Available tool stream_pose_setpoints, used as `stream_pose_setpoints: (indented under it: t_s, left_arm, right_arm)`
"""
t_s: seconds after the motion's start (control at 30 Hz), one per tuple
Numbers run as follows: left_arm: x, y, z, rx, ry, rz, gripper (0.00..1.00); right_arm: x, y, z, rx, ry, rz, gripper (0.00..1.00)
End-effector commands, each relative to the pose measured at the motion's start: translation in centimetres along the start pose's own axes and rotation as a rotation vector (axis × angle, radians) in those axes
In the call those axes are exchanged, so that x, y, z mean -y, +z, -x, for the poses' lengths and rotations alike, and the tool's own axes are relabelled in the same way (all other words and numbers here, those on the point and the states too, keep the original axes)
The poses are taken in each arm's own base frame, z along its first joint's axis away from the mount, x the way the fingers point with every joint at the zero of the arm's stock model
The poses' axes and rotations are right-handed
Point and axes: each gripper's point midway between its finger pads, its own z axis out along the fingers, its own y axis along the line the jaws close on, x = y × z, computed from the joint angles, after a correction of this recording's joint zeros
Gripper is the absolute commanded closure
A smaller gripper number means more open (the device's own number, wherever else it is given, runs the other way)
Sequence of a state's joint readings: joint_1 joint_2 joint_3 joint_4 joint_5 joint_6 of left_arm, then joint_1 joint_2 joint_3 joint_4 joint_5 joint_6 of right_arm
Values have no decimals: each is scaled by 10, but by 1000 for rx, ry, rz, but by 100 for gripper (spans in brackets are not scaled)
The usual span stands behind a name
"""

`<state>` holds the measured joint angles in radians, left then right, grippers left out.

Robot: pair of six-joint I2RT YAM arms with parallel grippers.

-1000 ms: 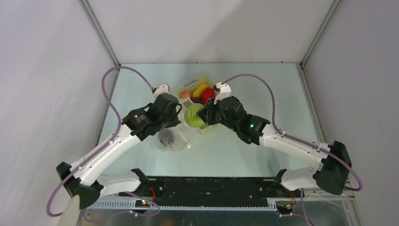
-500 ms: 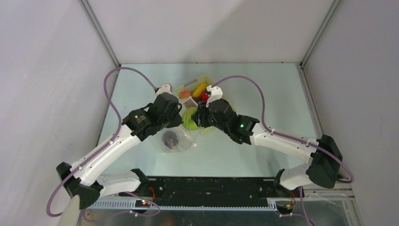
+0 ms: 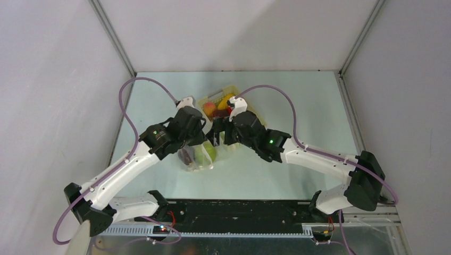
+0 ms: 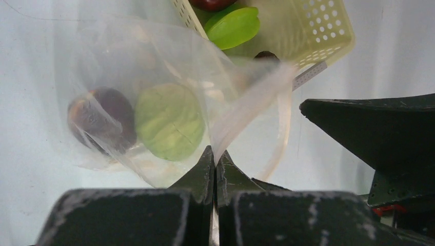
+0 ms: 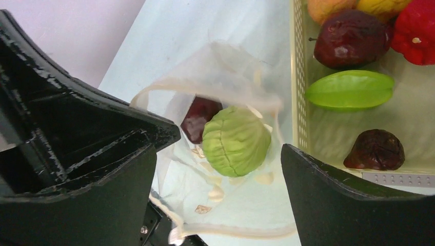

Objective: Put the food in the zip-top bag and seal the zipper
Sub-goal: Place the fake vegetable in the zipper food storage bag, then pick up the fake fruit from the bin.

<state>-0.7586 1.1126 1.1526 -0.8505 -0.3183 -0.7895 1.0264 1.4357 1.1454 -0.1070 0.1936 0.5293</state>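
Presently, centre of the top view: zip-top bag (image 3: pixel 198 159) on counter (image 3: pixel 298 106), mouth edge clamped in left hand (image 4: pixel 214 156), fingers pressed together. Inside, touching: pale green round one (image 5: pixel 236 141), dark red apple (image 4: pixel 100 118). Right hand (image 5: pixel 230 142) over the mouth, fingers wide apart. Basket (image 5: pixel 296 77) just beside the bag, frame right, holds star fruit (image 5: pixel 351 89) and red pepper (image 5: pixel 415 31). Open counter right of basket

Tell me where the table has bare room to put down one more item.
Bare table lies right of the basket, up to the right wall, and behind the basket. The middle is crowded: the zip-top bag, pinched by the left gripper, and the open right gripper sit at the basket's near side.
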Motion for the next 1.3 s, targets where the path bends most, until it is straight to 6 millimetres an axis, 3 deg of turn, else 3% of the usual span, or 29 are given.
stream_pose_setpoints:
  t_s: [0.0, 0.13, 0.27, 0.43, 0.67, 0.77, 0.9, 1.03, 1.27]
  left_arm:
    - [-3, -5, 9, 40, -26, 8, 100]
    - [-10, -5, 16, 67, -21, 56, 100]
    - [-18, -10, 22, 97, -21, 92, 100]
    - [-31, -19, 29, 139, -28, 142, 100]
    - [-44, -30, 38, 189, -37, 183, 100]
    - [-40, -31, 40, 196, -32, 162, 100]
    - [-37, -33, 43, 194, -16, 151, 100]
    - [-36, -31, 43, 192, -15, 152, 100]
    - [-47, -36, 44, 212, -18, 189, 100]
  right_arm:
    - [-34, -24, 42, 96, -5, 120, 6]
    - [-39, -43, 54, 121, -42, 153, 1]
    - [-28, -61, 66, 150, -65, 117, 1]
    - [13, -68, 78, 149, 5, 5, 0]
    - [88, -50, 77, 96, 101, -180, 1]
    - [82, -42, 67, 29, 120, -103, 3]
    - [47, -32, 50, -42, 72, 57, 5]
    - [32, -20, 31, -80, 21, 83, 5]
    - [58, 0, 20, -106, 66, -12, 6]
